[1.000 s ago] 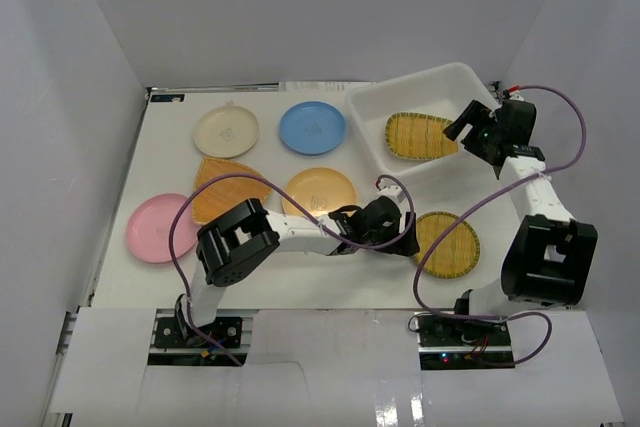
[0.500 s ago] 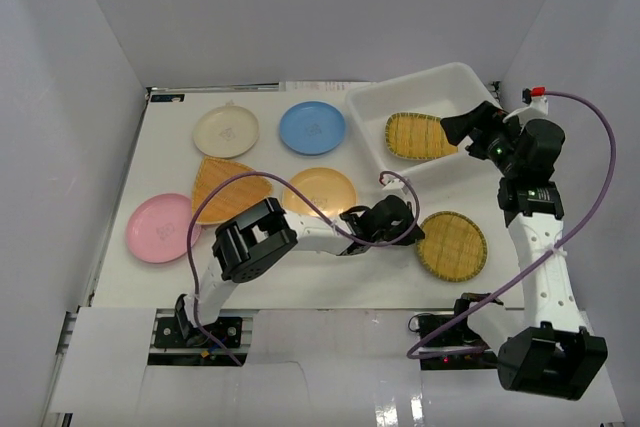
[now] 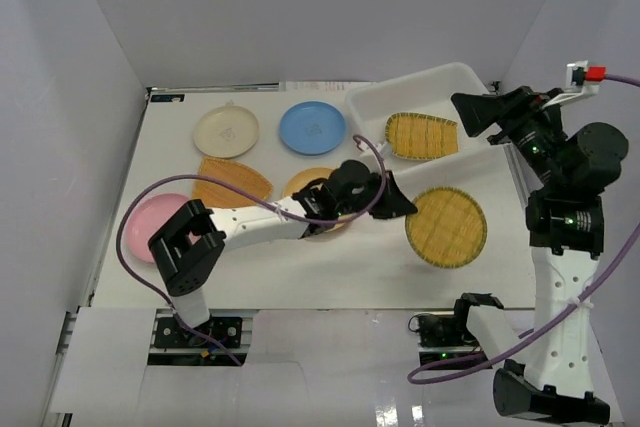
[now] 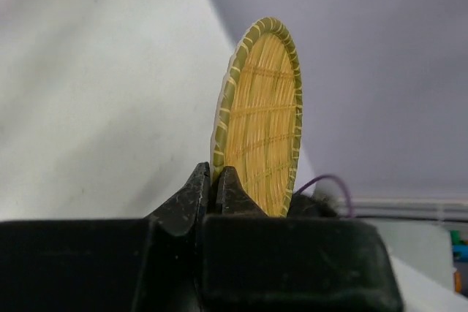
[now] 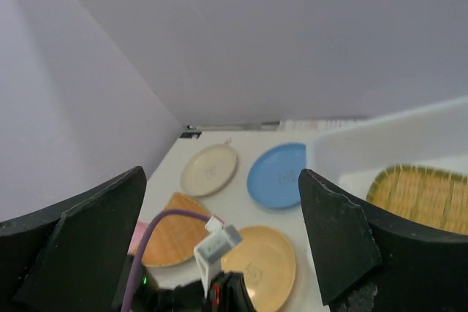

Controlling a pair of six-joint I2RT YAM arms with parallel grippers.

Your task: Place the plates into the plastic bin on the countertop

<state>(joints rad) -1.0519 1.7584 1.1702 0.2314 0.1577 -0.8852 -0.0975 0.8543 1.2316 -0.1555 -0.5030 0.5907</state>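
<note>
My left gripper (image 3: 403, 208) is shut on the near rim of the round woven-bamboo tray (image 3: 446, 226), held clear of the countertop (image 3: 330, 267). In the left wrist view the tray (image 4: 263, 115) stands on edge, its rim pinched between my jaws (image 4: 217, 178). The plastic bin (image 3: 366, 113) at the back right holds a bamboo tray (image 3: 421, 135). My right gripper (image 3: 472, 112) hangs open and empty above the bin's right end. Cream plate (image 3: 226, 131), blue plate (image 3: 312, 127), fan-shaped tray (image 3: 232, 182), orange-yellow plate (image 3: 306, 184) and pink plate (image 3: 147, 223) lie on the countertop.
The left arm stretches across the orange-yellow plate and covers part of the pink one. Purple cables loop off both arms. Grey walls close in the countertop on three sides. The right wrist view shows the cream plate (image 5: 209, 169), blue plate (image 5: 276, 175) and bin wall (image 5: 380, 144).
The left gripper has shut on the round bamboo tray's rim and lifted it off the countertop. The right arm has risen above the bin.
</note>
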